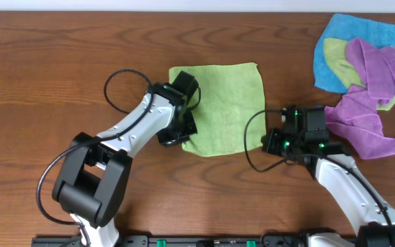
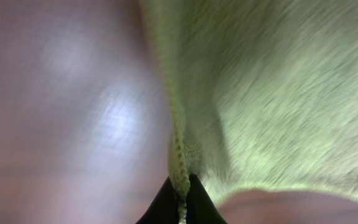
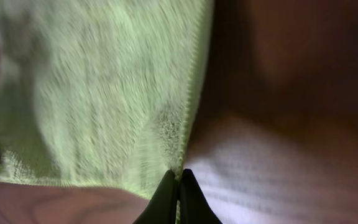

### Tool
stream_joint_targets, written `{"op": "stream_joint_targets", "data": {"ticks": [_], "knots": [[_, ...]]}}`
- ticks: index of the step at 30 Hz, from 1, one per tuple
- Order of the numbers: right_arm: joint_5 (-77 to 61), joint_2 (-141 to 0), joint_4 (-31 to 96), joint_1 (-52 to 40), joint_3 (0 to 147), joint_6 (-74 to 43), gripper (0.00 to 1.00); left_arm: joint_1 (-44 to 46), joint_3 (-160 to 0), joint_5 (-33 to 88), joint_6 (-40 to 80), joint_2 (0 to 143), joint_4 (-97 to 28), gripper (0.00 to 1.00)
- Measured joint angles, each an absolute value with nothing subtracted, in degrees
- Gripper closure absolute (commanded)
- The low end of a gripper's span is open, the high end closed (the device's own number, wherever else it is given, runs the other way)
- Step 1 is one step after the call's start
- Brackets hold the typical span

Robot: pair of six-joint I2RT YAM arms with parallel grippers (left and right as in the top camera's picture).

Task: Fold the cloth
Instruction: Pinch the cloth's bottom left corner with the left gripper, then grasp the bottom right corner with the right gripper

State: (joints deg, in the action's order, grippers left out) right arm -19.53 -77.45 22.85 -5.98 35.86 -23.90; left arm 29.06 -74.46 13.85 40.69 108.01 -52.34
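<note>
Lime-green cloth (image 1: 221, 103), flat at centre of the overhead frame: left gripper (image 2: 181, 200) and right gripper (image 3: 179, 196) each pinched tight on a lower-corner hem; best lifted level and together, then carried to the upper edge with corners matched.

You have no legible text, label, brand, number or sign in any of the three views. Nothing readable stands on the cloth (image 1: 221, 106) or on the table (image 1: 40, 62). Both wrist views are too blurred to resolve fine markings.
</note>
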Motion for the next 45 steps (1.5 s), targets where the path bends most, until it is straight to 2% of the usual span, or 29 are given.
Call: {"op": "stream_joint_targets", "data": {"ticks": [13,21,27,45], "knots": [[-13.52,-66.92,36.23,-6.52,35.81,-22.98,0.98,29.56,-75.75,13.23,40.05,102.74,-61.63,0.94],[-12.78,-66.83,40.29,-9.91,35.81,-23.05,0.98,36.29,-75.75,12.64,40.1,102.74,-63.9,0.94],[-11.31,-64.2,44.6,-10.31,35.81,-23.09,0.98,37.93,-75.75,11.4,40.25,102.74,-65.17,0.94],[-7.09,-62.17,38.98,-10.37,35.81,-23.07,0.99,37.71,-75.75,7.75,40.51,102.74,-61.87,0.94]]}}
